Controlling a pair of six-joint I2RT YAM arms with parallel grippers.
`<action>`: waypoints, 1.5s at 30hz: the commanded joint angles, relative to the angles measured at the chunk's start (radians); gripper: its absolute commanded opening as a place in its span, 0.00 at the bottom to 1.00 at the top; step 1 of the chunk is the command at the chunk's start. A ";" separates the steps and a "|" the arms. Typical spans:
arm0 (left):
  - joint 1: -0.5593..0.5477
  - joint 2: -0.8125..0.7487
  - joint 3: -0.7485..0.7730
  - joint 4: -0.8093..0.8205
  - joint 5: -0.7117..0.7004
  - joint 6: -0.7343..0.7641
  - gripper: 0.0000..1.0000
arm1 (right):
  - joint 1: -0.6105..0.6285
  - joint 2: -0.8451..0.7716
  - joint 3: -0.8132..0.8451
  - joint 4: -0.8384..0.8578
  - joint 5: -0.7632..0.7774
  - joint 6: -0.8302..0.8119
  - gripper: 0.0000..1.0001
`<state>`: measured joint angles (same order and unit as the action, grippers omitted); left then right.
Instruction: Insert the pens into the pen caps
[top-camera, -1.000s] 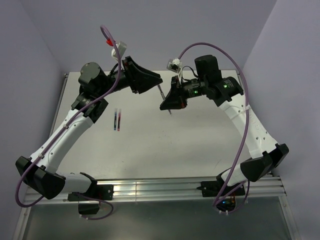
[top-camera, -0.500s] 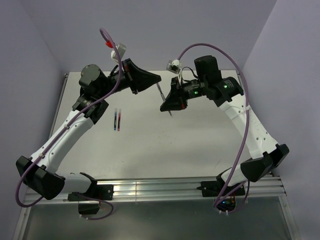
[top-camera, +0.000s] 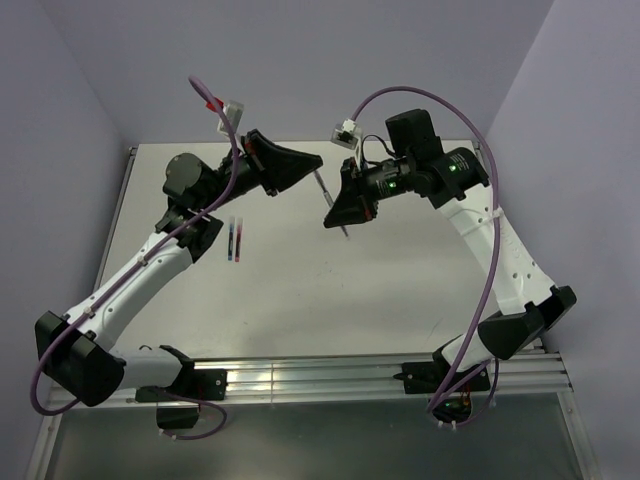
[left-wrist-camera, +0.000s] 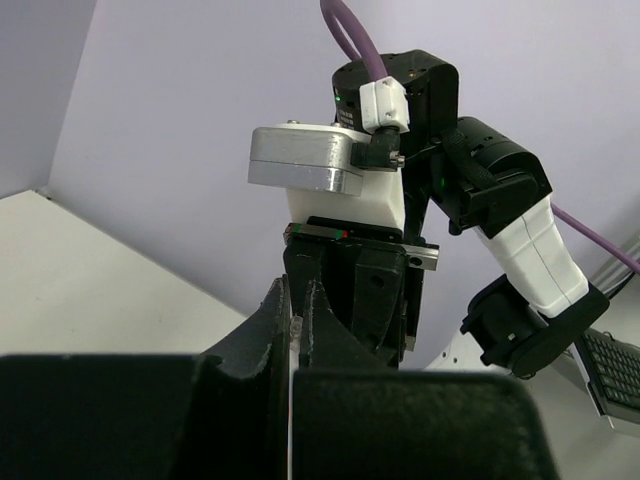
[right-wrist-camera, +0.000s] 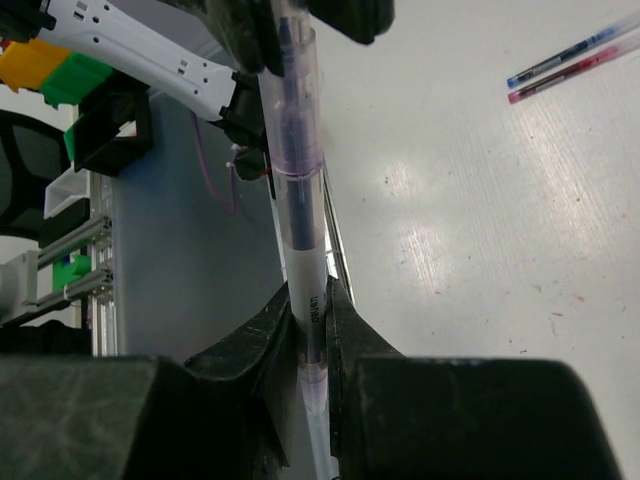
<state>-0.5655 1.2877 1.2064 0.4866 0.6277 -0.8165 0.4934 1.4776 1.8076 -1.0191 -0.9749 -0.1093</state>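
White table (top-camera: 400, 290): we list blue pen (right-wrist-camera: 565, 55) beside red pen (right-wrist-camera: 570, 72); right gripper (right-wrist-camera: 310, 320) clamped on clear pen (right-wrist-camera: 303, 250); left gripper (left-wrist-camera: 295, 305) closed on its pen cap (right-wrist-camera: 293, 100).

Two arms stand at the near edge of the desk (top-camera: 400, 290), one on the left and one on the right. Both lean in, so the left hand (top-camera: 318, 159) and the right hand (top-camera: 338, 207) come close together above the far middle of the desk. The left hand is a bit farther back. The right hand is just beside it, to the right and nearer. A pen (top-camera: 322, 185) sits between the right hand's fingers (right-wrist-camera: 250, 350). It runs from them up to the tip of the left hand. Two other pens (top-camera: 233, 240) lie flat on the desk, side by side. They are to the left of both hands, near the left arm.
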 joint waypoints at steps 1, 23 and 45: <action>-0.096 -0.007 -0.105 -0.111 0.181 -0.052 0.00 | -0.001 -0.002 0.127 0.235 0.005 0.020 0.00; -0.224 -0.028 -0.274 -0.020 0.164 -0.176 0.00 | -0.003 0.033 0.196 0.238 0.031 0.017 0.00; 0.053 0.030 0.140 -0.098 0.159 -0.058 0.37 | -0.001 -0.054 -0.080 0.379 -0.021 0.146 0.00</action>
<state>-0.5026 1.3087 1.3056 0.3901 0.6956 -0.8753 0.5037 1.4700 1.7275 -0.7742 -0.9936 -0.0093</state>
